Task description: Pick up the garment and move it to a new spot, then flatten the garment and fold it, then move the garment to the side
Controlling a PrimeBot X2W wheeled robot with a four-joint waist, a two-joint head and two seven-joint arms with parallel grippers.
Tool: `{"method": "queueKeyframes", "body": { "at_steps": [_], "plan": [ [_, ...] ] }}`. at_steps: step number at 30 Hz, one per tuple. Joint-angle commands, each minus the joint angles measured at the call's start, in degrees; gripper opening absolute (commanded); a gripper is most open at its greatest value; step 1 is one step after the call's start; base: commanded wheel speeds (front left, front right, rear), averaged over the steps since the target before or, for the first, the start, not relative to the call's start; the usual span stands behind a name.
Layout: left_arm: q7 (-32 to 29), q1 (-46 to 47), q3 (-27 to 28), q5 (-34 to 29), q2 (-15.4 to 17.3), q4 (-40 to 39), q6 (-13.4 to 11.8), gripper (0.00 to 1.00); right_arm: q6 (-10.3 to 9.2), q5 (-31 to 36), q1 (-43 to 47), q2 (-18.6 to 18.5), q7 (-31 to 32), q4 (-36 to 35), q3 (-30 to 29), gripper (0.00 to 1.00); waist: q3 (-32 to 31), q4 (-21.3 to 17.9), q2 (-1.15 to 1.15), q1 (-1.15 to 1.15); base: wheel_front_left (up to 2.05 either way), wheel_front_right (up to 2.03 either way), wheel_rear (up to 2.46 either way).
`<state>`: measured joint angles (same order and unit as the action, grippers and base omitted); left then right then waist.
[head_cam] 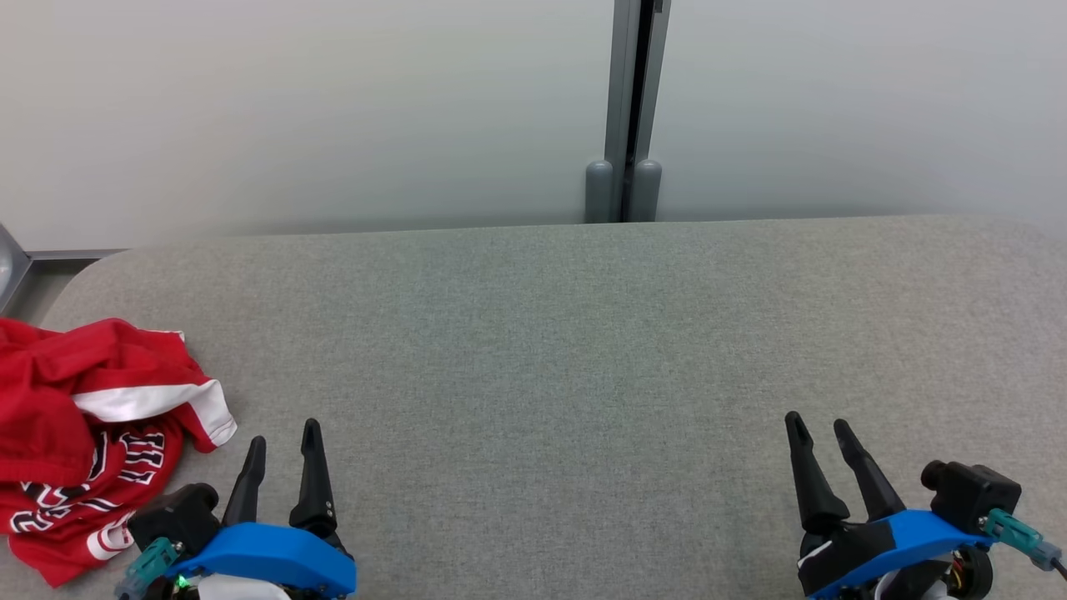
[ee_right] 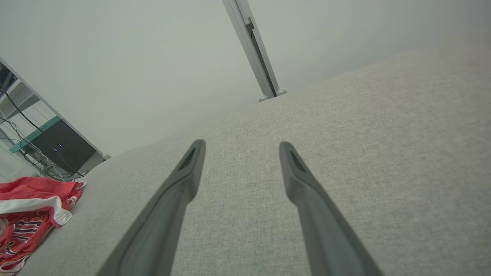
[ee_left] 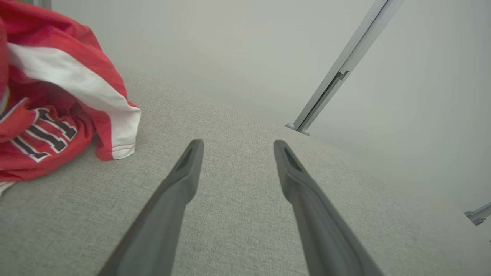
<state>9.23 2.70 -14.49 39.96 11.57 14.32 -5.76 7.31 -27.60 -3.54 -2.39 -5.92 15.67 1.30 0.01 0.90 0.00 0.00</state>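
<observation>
Red garment (head_cam: 92,433) crumpled in a heap at near-left corner of grey table (head_cam: 583,333), white bands and lettering showing; overhang past table's left edge not clear.

Left gripper (head_cam: 285,433) at table's near edge, left end, just beside the heap. Fingers spread, nothing between them, tips clear of cloth. Right gripper (head_cam: 816,421) at table's near edge, right end. Fingers spread too, empty. Middle of table bare.

Likely step in hand: first pickup, not yet begun.

Doing it well, as judged:
- Use left gripper, closest to the table's near-left corner.
- Swing toward the heap, come down on a raised fold or the white-banded hem, not flat cloth.
- Pinch one or two layers only; a thick bunch likely to slip or drag.
- Lift high enough to clear table before carrying toward table's middle.
- Keep right gripper free for a second corner at flattening.
- Watch for cloth sliding off table's left edge.

Counts: 1 garment, 2 grippers, 4 fingers, 1 table, 1 grey post (head_cam: 625,108) beyond table's far edge, 2 rounded feet at its base.
</observation>
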Motion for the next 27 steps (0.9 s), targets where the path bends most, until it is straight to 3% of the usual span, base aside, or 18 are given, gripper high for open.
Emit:
{"method": "queueKeyframes", "body": {
  "at_steps": [1,27],
  "plan": [
    [0.7,0.9,-0.6,-1.5,0.6,-0.4,-0.4,1.00,0.22,1.8,-0.8,-0.5,-0.5,-0.5,0.2,1.00,-0.1,0.0,0.00,0.00,0.00,0.00,0.00],
    [2.9,-0.1,-4.0,-9.2,2.5,0.9,-3.1,1.00,0.22,14.4,0.4,-0.6,-0.3,-1.5,0.4,1.00,-0.6,0.3,0.00,0.00,0.00,0.00,0.00]
  ]
}}
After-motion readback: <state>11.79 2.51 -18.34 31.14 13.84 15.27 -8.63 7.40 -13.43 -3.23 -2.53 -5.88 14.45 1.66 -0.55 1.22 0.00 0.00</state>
